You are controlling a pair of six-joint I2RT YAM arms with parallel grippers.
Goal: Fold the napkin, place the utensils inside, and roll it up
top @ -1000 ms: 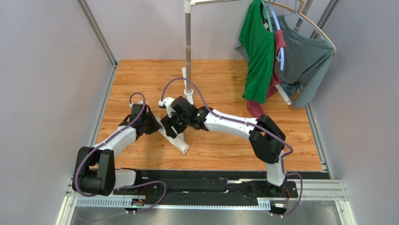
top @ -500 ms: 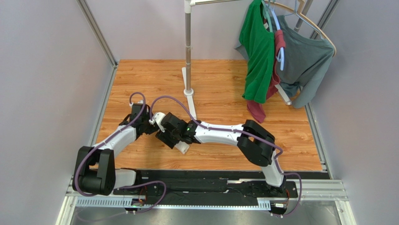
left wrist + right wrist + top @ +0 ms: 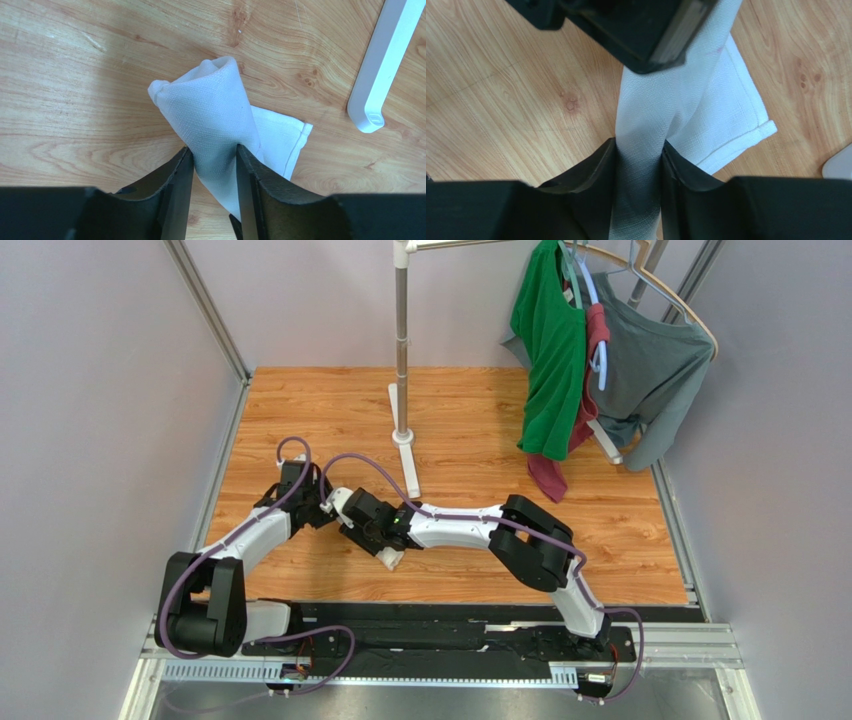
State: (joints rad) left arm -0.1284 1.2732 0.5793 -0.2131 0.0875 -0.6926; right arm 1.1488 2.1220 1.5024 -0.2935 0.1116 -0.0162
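Left wrist view: my left pincer [image 3: 212, 156] is loosening its pinch on the napkin [image 3: 212, 105], which is rolled into a slim white tube. Its far end rests on the wooden counter [image 3: 75, 75], and a loose hemmed corner is spread beside it. My right pincer [image 3: 638, 150] clamps the same roll, seemingly at its opposite end, close to the left one.

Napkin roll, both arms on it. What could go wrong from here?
The napkin has a loose hemmed corner sticking out; it may unroll once released.
The left jaws are loosening on the roll while the right jaws close on it nearby, so uneven pulls could twist or stretch it apart.
The spoon isn't visible; if inside, it might slide out an open end.
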